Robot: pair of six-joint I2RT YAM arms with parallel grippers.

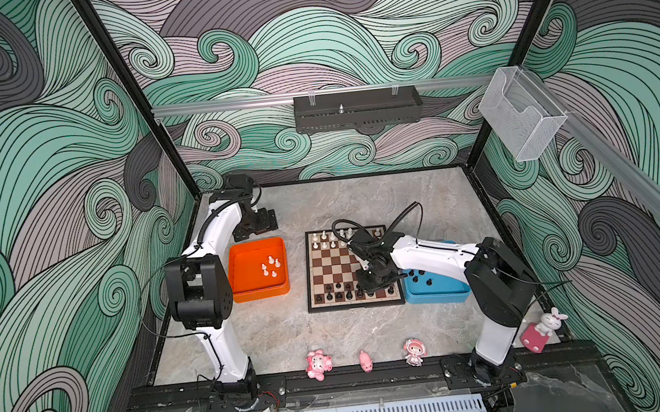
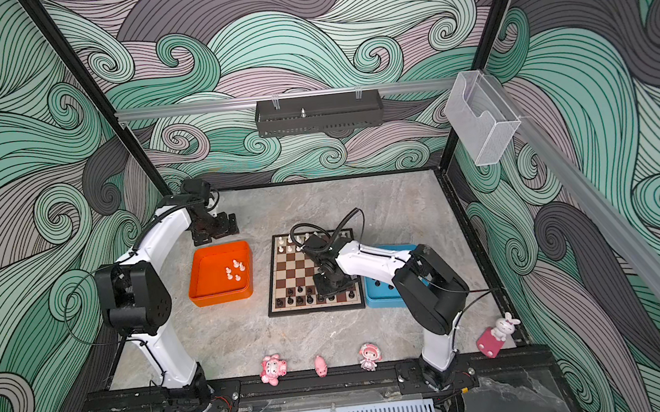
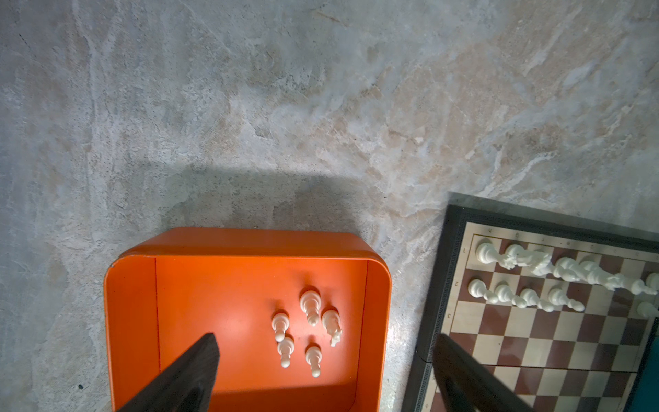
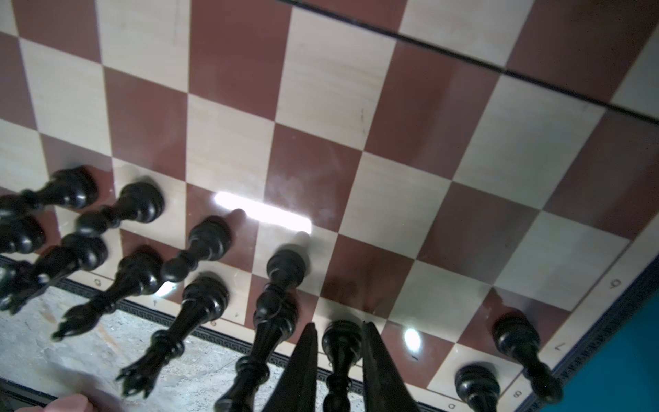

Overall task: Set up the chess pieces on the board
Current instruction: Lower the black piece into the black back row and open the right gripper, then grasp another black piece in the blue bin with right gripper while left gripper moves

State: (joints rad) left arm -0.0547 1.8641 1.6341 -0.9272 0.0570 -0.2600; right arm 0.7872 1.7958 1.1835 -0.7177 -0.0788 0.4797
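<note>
The board (image 1: 334, 267) is noted lying flat near the middle of the surface (image 1: 361, 199). White chess pieces (image 1: 325, 239) are stood on its two far rows and black chess pieces (image 1: 340, 296) on its two near rows; both sets of rows are only partly filled.

Over the board's near right corner the right end effector (image 4: 339, 324) is held low. Its fingers (image 4: 303, 367) are narrowly parted either side of one upright black piece (image 4: 340, 353), and slivers of board are seen between.

An orange tray (image 1: 260, 293) with five white pieces (image 3: 310, 306) is set left of the board. Farther back on that side, the left end effector (image 3: 326, 337) is spread wide with nothing gripped.

A blue tray (image 1: 438, 296) holding black pieces is placed just beside the board's right edge.

The surface is marbled grey-beige. Pink figurines (image 1: 318, 364) are lined up nearer than the board, along the front edge. The walls (image 1: 43, 162) are covered in teal and grey swirls.
</note>
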